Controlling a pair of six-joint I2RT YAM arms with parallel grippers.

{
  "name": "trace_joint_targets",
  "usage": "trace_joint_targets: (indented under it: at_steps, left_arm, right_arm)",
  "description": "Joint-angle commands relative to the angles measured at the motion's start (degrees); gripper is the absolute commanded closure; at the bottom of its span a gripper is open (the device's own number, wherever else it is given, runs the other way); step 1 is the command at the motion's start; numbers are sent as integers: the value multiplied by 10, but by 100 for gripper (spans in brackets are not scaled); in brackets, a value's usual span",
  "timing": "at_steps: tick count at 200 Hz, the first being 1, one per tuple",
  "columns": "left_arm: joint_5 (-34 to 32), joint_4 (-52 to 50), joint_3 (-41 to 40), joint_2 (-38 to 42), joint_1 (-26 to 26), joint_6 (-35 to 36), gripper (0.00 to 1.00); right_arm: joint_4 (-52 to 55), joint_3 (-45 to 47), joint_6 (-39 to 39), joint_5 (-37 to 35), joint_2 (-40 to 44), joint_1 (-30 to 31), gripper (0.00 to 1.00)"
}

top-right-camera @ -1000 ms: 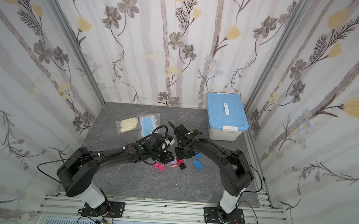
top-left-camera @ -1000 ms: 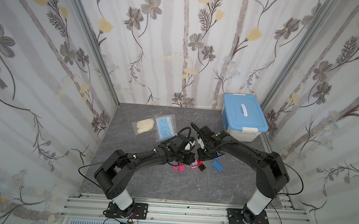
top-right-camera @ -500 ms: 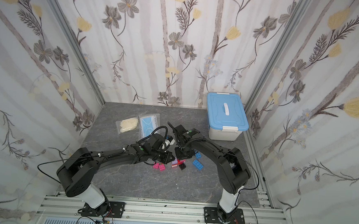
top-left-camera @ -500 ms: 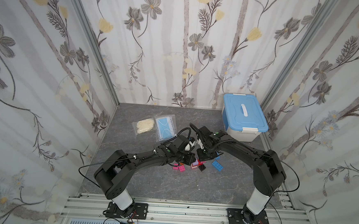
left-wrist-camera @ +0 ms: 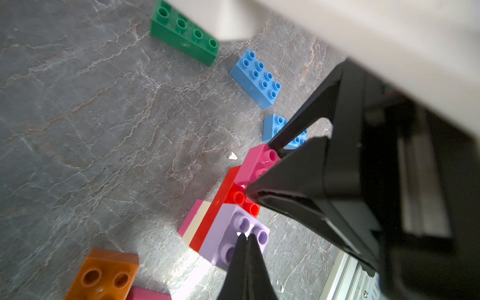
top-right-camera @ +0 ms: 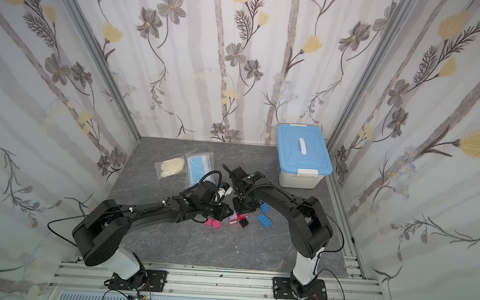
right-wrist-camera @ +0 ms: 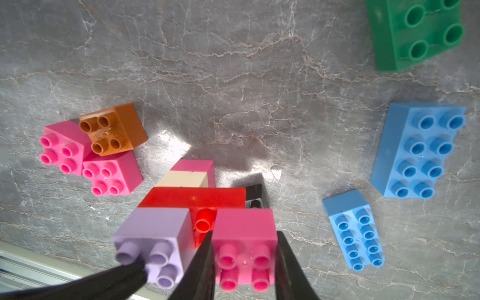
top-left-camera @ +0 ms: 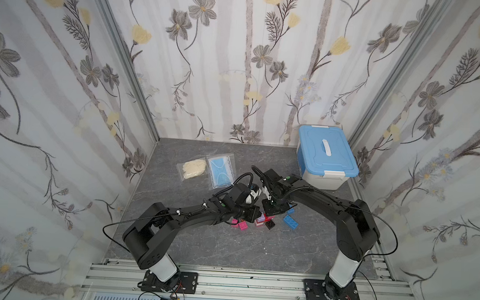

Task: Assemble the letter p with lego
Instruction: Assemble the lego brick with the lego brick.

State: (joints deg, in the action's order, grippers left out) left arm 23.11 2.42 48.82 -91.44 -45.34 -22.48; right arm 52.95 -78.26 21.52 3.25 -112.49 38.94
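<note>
**Item 1. Lego stack [top-left-camera: 261, 218].** It stands mid-table, between my two arms. From the bottom up it is a pink base square [right-wrist-camera: 194, 165], a cream square [right-wrist-camera: 184, 179] and a long red brick [right-wrist-camera: 192, 197]. A lavender square [right-wrist-camera: 153, 233] sits on one end of the red.

**Item 2. Top pink square [right-wrist-camera: 244, 233].** It is over the red brick's other end, with one row of two red studs showing between it and the lavender. My right gripper [right-wrist-camera: 244, 259] has its jaws closed on two opposite side walls. I judge this brick starts the bowl of the p. I cannot tell whether it is fully seated.

**Item 3. Left gripper [left-wrist-camera: 245, 241].** The jaws are pinched together and hold nothing, with the tips down on the lavender studs. I take this as a brace, so the stack does not tip under the other arm's push.

**Item 4. Spare bricks.**
- Two pink squares [right-wrist-camera: 62, 148] and an orange square [right-wrist-camera: 113, 130] touch in a cluster.
- Near the stack are a long blue brick [right-wrist-camera: 418, 150] and a smaller blue brick [right-wrist-camera: 353, 228].
- A green brick [right-wrist-camera: 415, 33] lies farther off.
- A black square [top-left-camera: 270, 224] is just beside the stack.

**Item 5. Not needed.** A blue-lidded box [top-left-camera: 325, 156] and two plastic bags [top-left-camera: 193, 168] lie well apart, toward the back wall.
</note>
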Motion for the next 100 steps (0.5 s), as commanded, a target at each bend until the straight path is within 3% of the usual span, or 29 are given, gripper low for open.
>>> trace_joint_targets:
  at_steps: [1, 100]
  left_arm:
    - [-37, -115, -19, -6, 0, -2, 100]
    - [-46, -106, -56, -2, 0, -9, 100]
  right_arm:
    - [1, -2, -6, 3, -2, 1, 81]
    - [-5, 1, -6, 12, -9, 1, 76]
